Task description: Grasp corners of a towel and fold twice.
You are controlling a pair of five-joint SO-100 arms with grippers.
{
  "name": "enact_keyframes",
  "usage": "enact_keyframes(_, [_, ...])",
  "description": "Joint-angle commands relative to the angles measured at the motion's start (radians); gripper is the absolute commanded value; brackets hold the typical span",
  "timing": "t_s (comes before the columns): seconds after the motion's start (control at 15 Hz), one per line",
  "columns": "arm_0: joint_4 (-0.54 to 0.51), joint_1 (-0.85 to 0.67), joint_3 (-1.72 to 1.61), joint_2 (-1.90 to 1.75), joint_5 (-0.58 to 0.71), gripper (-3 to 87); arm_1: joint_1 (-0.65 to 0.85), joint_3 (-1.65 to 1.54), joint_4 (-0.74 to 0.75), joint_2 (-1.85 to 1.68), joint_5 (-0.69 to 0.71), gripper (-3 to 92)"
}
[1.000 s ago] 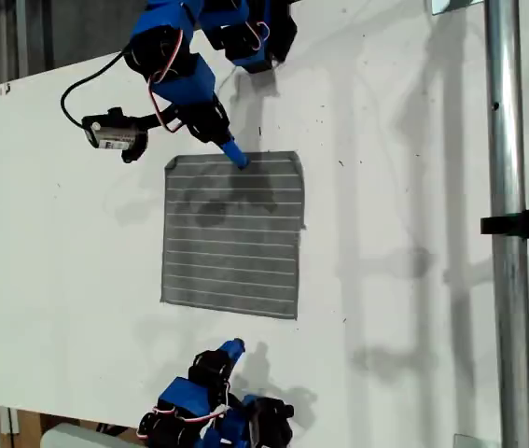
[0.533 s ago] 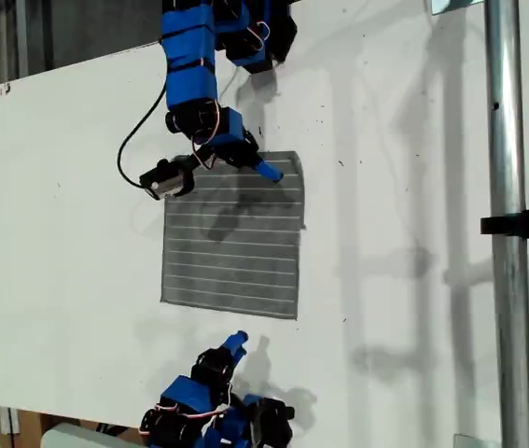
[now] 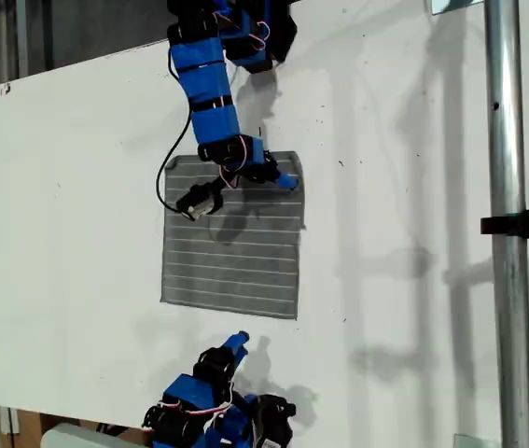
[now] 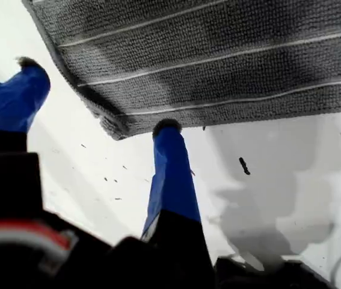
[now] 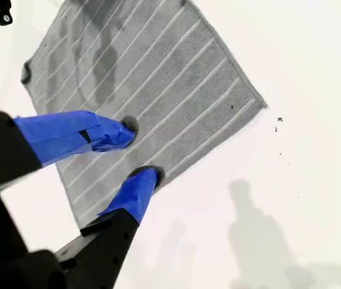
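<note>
My first gripper (image 4: 98,96): jaws apart, one tip at the towel (image 3: 233,252) edge beside a corner (image 4: 113,128). My second gripper (image 5: 137,150): open, empty. Towel flat on the white table (image 3: 413,187). Bare tabletop all round it. Metal pole (image 3: 507,187) at the exterior view's right.

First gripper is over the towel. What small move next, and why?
Probably ease my first gripper forward and shut it: it stands open, one fingertip at the edge of the flat grey white-striped cloth towel, beside a corner.

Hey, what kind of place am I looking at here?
Probably a robotics lab bench: a bare white table, two small blue arms working a grey striped towel, and a metal pole beside it.
</note>
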State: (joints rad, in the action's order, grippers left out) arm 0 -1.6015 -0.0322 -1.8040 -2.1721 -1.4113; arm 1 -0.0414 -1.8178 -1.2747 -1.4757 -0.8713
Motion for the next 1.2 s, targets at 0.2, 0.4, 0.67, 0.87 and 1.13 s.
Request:
enact_keyframes(0.2, [0.025, -0.008, -0.04, -0.006, -0.041, 9.8, 0.051, 0.009, 0.084, 0.14, 0.017, 31.6])
enact_keyframes(0.4, [0.026, -0.009, -0.06, -0.018, -0.06, 9.5, 0.063, 0.017, 0.086, 0.141, 0.012, 10.0])
enact_keyframes(0.67, [0.038, -0.015, -0.078, -0.015, -0.075, 5.0, 0.049, 0.058, 0.083, 0.176, 0.011, -0.2])
enact_keyframes(0.87, [0.035, -0.023, -0.017, 0.006, -0.023, 3.2, 0.048, 0.074, 0.083, 0.187, 0.012, -0.2])
enact_keyframes(1.13, [-0.002, -0.043, 0.23, 0.202, 0.221, 21.0, 0.048, 0.083, 0.078, 0.198, 0.021, -0.2])
